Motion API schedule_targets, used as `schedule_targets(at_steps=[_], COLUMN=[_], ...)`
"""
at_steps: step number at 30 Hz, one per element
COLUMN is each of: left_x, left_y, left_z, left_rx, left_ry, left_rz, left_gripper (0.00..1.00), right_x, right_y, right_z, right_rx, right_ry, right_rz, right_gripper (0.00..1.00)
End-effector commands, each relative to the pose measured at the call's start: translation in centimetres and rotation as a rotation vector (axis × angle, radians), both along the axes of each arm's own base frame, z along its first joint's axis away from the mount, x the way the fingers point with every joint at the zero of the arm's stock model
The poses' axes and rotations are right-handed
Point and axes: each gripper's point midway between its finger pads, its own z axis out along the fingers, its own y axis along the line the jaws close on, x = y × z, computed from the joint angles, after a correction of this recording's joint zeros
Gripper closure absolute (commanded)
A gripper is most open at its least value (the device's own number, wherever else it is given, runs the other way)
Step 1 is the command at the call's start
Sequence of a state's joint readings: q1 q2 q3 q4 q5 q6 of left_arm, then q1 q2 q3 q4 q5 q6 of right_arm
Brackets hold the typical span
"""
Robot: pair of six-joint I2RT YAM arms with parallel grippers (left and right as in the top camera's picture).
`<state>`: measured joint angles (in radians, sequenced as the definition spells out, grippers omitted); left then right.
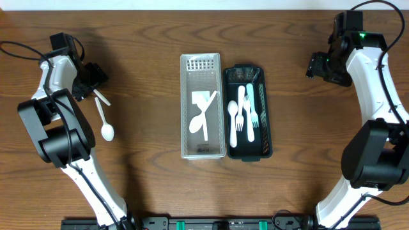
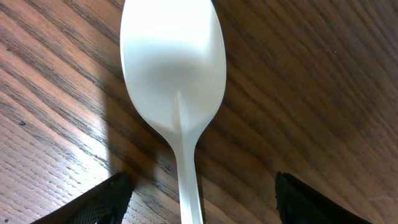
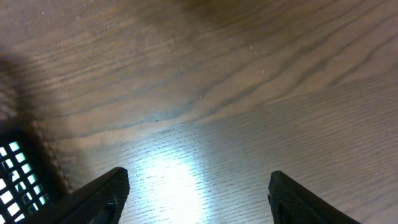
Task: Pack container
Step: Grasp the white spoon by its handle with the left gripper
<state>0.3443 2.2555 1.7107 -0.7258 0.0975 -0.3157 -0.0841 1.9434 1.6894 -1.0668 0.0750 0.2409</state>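
Tabletop was occupied at centre by a clear tray and a black tray, both holding cutlery. The right gripper was held open over bare wood. The left gripper was spread open astride the handle of a spoon lying well left of the trays; the handle should be centred between the jaws and gripped low.

No text, label, brand, number or sign can be read in any view; the white plastic spoon, the clear container, the black cutlery tray and the wooden table carry no legible marking; any print on the robot arms is too small to tell.
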Motion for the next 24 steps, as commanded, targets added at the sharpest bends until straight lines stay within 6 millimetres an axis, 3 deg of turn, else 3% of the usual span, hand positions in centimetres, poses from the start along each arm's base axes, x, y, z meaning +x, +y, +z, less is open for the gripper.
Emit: schedule_targets(at_steps=[1, 9, 21, 24], left_x=[-1.4, -2.6, -2.8, -2.8], left_y=[0.0, 1.1, 1.8, 1.7], left_z=[-3.1, -3.2, -3.1, -3.1], left_rx=[-0.018, 0.048, 0.089, 0.088], left_ry=[0.079, 0.135, 0.149, 0.149], left_rz=[0.013, 0.024, 0.028, 0.027], left_gripper=[0.24, 0.27, 0.30, 0.44], right_x=[-0.3, -0.3, -0.4, -0.4], right_y=[-0.5, -0.5, -0.5, -0.5], right_z=[-0.6, -0.6, -0.6, -0.6], right_rx=[0.006, 0.010, 0.010, 0.010], right_ry=[0.022, 0.021, 0.021, 0.022], right_rz=[-0.012, -0.026, -0.029, -0.029], right_gripper=[0.25, 0.25, 0.25, 0.25])
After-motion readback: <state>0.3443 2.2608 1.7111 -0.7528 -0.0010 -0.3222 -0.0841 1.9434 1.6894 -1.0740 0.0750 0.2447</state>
